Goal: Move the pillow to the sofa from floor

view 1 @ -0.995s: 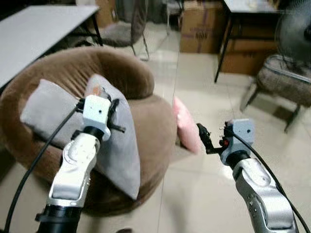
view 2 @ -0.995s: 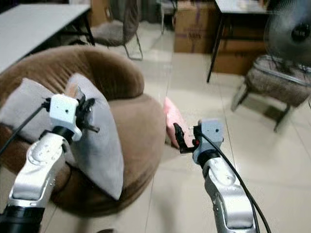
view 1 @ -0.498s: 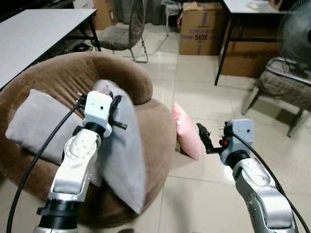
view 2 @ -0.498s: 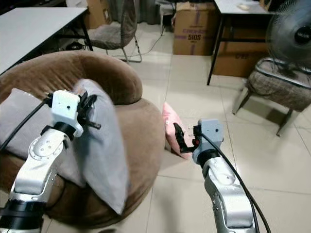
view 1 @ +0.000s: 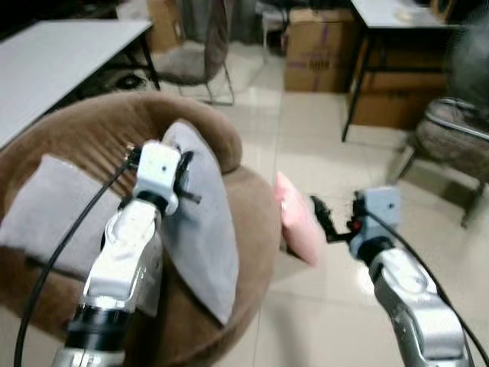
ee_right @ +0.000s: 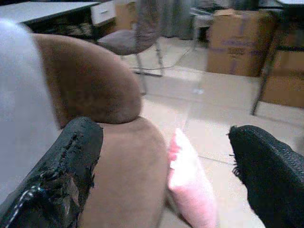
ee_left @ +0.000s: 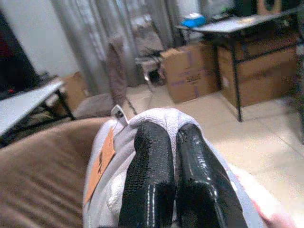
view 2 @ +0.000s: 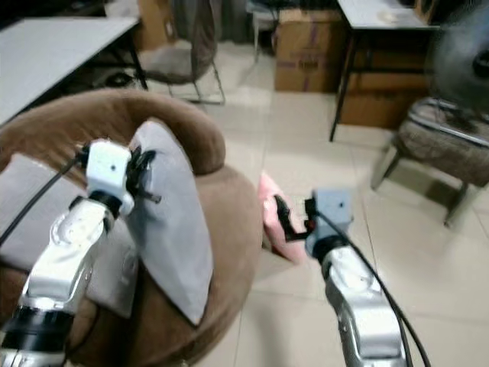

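Pillow (view 1: 200,222) in grey hangs upright over the seat of the round brown sofa (view 1: 256,229), its top edge pinched between the two black fingers (ee_left: 148,175) of the left gripper (ee_left: 171,178), which are closed tight on the fabric. An orange tag (ee_left: 100,164) and a small white label (ee_left: 118,114) stick out from the pillow's top seam beside the fingers. The lower corner of the pillow reaches down toward the sofa's front edge. A second grey cushion (view 1: 50,214) lies flat on the seat, on the robot's left of the held one, and the sofa's curved backrest rises behind both.

On the tiled floor (view 1: 321,153), a pink pillow (view 1: 296,218) leans against the sofa's outer side. The right gripper (view 1: 324,220) hovers just beside it, its fingers spread wide and holding nothing; through the right wrist view the pink pillow sits between the two open fingertips (ee_right: 71,156) but apart from them.

Farther back stand a white table (view 1: 61,57), a grey chair (view 1: 195,53), cardboard boxes (view 1: 317,50) and a dark-legged desk (view 1: 390,46). A padded seat with metal legs (view 1: 451,141) stands on the robot's right.
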`<state>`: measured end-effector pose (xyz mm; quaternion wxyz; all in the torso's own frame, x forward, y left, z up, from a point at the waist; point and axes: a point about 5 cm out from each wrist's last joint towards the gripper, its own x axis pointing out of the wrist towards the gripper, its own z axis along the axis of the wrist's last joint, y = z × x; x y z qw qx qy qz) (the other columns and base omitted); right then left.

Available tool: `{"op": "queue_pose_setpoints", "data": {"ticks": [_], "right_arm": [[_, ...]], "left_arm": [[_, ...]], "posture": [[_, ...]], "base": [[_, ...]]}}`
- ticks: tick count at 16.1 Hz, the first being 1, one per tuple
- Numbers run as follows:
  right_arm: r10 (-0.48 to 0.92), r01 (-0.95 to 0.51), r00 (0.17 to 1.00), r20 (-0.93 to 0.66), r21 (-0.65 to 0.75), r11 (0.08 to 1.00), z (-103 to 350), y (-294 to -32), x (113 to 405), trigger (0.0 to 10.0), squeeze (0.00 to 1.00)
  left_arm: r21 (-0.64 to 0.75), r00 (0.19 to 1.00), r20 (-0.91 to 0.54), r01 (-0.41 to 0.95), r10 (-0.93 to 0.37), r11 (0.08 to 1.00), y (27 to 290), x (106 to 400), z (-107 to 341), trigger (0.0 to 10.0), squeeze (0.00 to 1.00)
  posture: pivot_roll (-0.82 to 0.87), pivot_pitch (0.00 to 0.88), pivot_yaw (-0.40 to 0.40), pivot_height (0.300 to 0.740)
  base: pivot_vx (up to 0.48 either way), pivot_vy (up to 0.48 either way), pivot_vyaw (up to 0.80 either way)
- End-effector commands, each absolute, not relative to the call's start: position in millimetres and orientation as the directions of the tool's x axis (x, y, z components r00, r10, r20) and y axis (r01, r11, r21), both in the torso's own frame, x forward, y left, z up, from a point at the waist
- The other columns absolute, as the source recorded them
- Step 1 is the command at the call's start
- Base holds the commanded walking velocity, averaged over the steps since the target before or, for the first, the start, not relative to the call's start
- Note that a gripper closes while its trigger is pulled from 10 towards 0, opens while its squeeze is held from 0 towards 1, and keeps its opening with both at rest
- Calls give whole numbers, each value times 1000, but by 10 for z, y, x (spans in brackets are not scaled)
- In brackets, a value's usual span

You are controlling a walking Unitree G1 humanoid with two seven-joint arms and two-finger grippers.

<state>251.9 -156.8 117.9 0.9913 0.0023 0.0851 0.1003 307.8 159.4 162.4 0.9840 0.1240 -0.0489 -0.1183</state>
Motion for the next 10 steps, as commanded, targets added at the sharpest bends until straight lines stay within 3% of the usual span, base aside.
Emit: {"op": "queue_pose_setpoints", "data": {"ticks": [1,3,7,10], "right_arm": [[267,-267,950,-160,22,963,1208,-1417,2527,10000,0],[275,-274,949,-157,27,961,1206,-1404,2520,10000,0],[312,-315,935,-166,12,949,1199,-1465,2480,10000,0],[438,-450,886,-153,-53,892,1283,-1524,2425,10000,0]], "left_arm": [[286,969,120,176,-217,942,1706,3088,1738,10000,0],[288,969,120,175,-217,942,1709,3097,1739,10000,0],[318,954,53,264,-296,911,1575,3185,1633,10000,0],[341,938,-8,328,-346,881,1423,3388,1487,10000,0]], "posture": [[32,0,69,740],[32,0,69,740],[37,0,68,740],[29,0,68,740]], "base": [[352,0,800],[352,0,800],[61,0,0],[0,0,0]]}}
